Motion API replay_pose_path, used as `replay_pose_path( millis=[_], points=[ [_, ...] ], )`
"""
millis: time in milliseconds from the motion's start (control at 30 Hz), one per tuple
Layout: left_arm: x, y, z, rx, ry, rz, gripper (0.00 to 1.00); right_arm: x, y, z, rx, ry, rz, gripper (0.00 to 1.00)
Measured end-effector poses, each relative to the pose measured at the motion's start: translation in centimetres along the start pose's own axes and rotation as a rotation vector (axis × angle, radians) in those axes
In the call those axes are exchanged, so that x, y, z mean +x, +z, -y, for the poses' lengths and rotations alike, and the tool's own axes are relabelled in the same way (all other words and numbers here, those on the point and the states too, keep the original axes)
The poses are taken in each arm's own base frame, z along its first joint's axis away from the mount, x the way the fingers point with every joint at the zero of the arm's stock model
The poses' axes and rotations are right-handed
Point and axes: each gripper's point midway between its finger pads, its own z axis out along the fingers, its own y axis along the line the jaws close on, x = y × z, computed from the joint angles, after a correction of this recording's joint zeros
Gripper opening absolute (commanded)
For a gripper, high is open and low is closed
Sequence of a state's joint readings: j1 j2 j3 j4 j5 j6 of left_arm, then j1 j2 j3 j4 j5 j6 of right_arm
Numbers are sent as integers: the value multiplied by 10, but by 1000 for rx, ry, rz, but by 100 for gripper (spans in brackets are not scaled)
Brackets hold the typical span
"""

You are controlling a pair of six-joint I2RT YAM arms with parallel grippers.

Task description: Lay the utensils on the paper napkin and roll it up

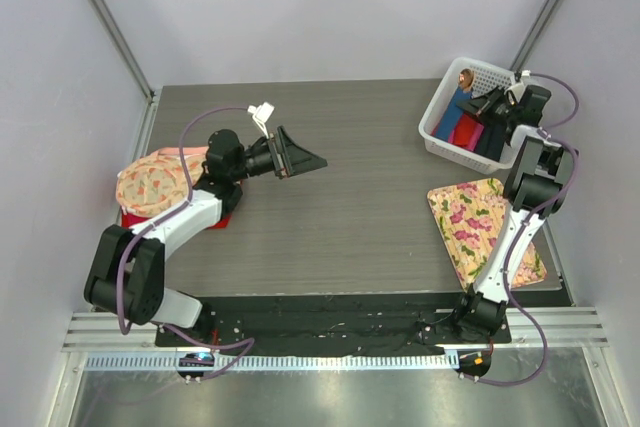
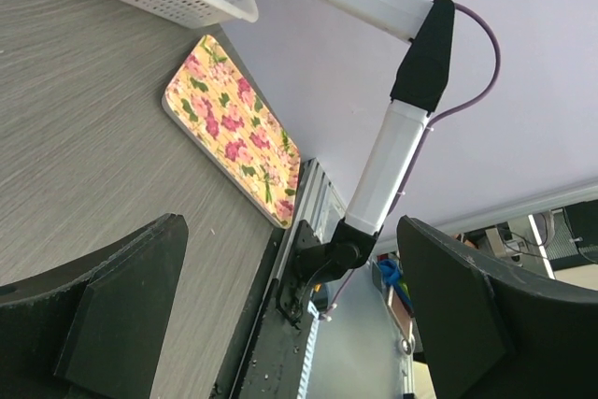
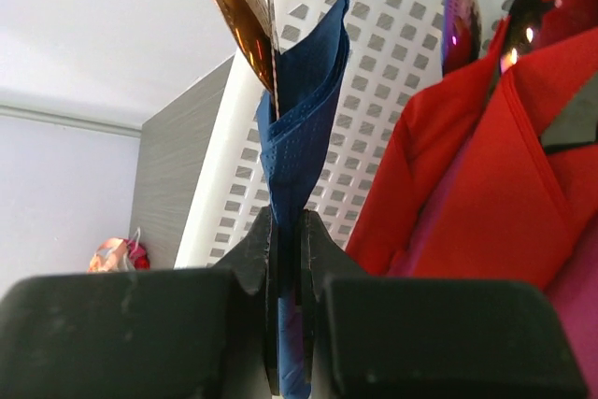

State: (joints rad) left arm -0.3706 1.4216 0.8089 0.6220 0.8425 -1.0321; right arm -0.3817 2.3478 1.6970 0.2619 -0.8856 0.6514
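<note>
Over at the far right corner of the tabletop (image 1: 330, 197), the right gripper (image 3: 288, 231) is down in the white basket (image 1: 436, 133), its jaws pinched narrow partway along the blue napkin (image 3: 301, 109). The napkin is no flat sheet now. It is a tight roll, lying slantwise along the basket's left side. The copper spoon (image 3: 234, 2) pokes out of its top with a thin metal edge right beside it, and whatever other cutlery is inside is hidden by the paper. Just beside it in the basket sit the red rolls (image 3: 467, 165), shiny tips showing at their tops.

So the loading and the rolling look done: cutlery in, paper wound round it. What seems left is small. The gripper has to let go so the roll rests in the basket with the others, then pull clear, and nothing here says whether the roll will hold its wrap once released.

The left gripper (image 1: 300, 159) takes no part. It hovers over the bare left-centre of the tabletop with its jaws spread wide and nothing between them. A floral cloth (image 1: 480, 222) lies flat near the right edge and another (image 1: 155, 179) sits at the left edge, both well apart from the action. No loose cutlery shows anywhere on the tabletop.
</note>
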Motion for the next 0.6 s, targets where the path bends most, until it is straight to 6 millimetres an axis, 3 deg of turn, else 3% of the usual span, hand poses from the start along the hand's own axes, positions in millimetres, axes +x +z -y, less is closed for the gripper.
replay_pose_path(
  millis=[100, 600],
  points=[
    [2, 1, -5, -8, -20, -5, 100, -1, 5, -1, 6, -27, -10, 1],
    [1, 2, -13, -7, -55, -8, 100, 6, 6, 32, 167, -91, -61, 1]
  ],
)
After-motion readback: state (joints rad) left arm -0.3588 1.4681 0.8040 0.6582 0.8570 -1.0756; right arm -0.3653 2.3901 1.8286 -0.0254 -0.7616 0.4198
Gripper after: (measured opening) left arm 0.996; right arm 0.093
